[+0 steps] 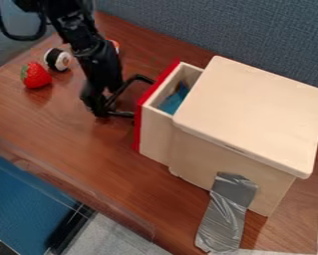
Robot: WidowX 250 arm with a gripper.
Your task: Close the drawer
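Biggest worry for you is the wooden cabinet (254,109): shove too hard and the whole thing could skid or twist instead of letting the drawer in. Your drawer (156,139) is partly out of the cabinet's left side in the camera view, red front (138,130) toward the arm. Push off-center and it'll probably rack and jam. The gray duct tape (224,216) on the cabinet's side looks like its anchor, so if that peels, you lose your brace. Your gripper (143,97) is at the outer bar of the drawer's black handle, fingers apart; can't tell if they touch it. Spread like that, one could slip over the rim and snag. That blue item (174,101) inside might catch if it sits high. The toy strawberry (35,75) is well clear, so no drama there imo.
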